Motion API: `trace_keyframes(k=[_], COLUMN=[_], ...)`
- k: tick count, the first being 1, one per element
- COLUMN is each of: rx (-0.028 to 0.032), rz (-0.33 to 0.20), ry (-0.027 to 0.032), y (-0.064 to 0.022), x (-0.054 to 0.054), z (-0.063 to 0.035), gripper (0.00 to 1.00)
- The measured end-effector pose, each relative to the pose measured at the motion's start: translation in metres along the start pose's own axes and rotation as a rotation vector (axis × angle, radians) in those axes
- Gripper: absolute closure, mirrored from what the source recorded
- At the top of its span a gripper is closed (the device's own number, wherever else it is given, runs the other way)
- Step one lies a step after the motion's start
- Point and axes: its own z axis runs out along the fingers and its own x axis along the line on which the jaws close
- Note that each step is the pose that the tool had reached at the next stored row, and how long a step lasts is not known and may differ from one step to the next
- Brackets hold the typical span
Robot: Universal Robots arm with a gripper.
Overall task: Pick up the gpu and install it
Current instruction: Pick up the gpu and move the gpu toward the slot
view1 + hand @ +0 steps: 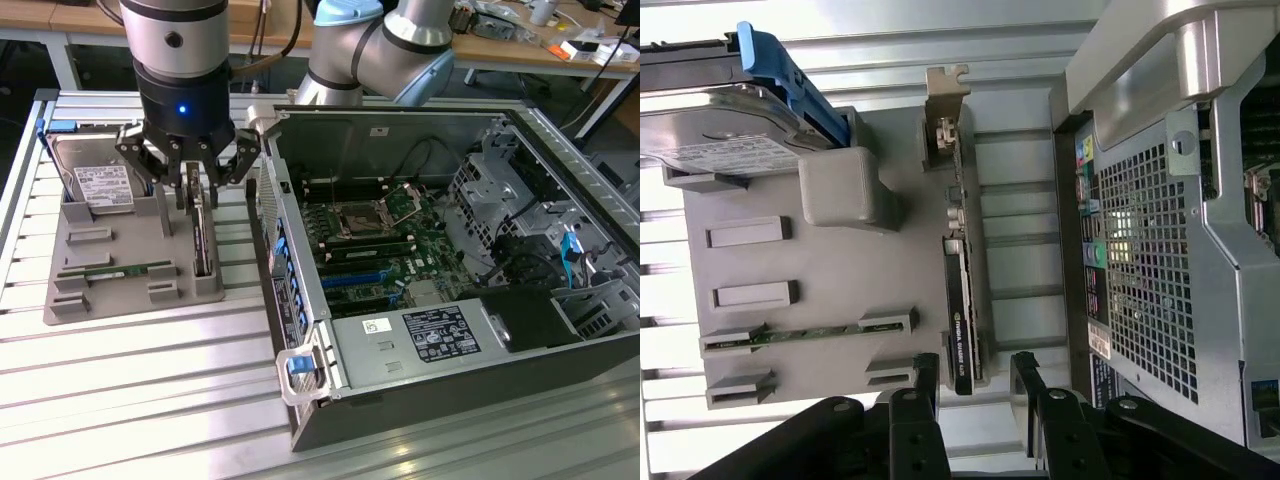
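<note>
The gpu [201,240] stands on its edge in a slot of the grey holder tray [110,300], a thin dark card with a silvery bracket at one end. My gripper [201,192] hangs just above it, open, one finger on each side of the card's upper end. In the wrist view the gpu [962,300] runs between the two black fingertips [925,375], with a gap on both sides, and its bracket [945,100] is at the far end. Nothing is held.
On the same tray are a silver hard drive [100,185] with a blue rail and a green memory stick [115,272]. The open computer case [300,300] with its motherboard [380,240] stands close on the exterior view's right. The case's rear grille [1140,270] is close by.
</note>
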Motion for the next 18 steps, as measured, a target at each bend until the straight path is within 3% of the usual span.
trace_keyframes(k=[18], rx=[0.0], rz=[0.0], ry=[0.0], y=[-0.0009], x=[0.002], z=[0.0171], gripper=[0.58])
